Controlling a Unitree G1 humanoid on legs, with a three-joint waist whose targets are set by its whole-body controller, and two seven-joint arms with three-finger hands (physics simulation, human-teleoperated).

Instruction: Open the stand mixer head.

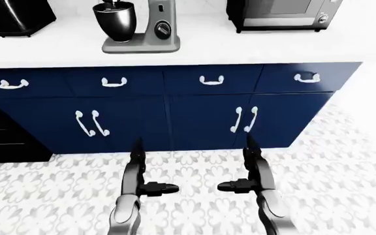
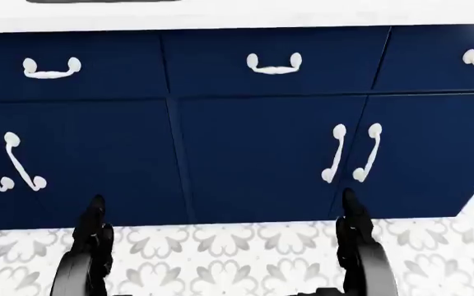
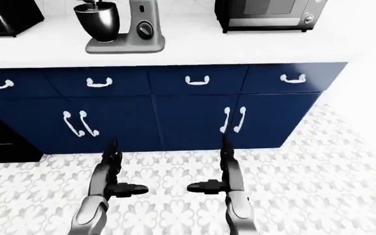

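Observation:
A grey stand mixer with a dark bowl on its left stands on the white counter at the top of the left-eye view; its head is cut off by the top edge. My left hand and right hand hang low over the patterned floor, well below the counter and far from the mixer. Both hands are open and empty, fingers pointing up, thumbs turned inward. The head view shows the cabinet fronts and the tops of both hands.
Dark blue cabinets with white handles run under the counter. A toaster oven stands at the top right and a dark appliance at the top left. A black unit stands at the left beside the cabinets.

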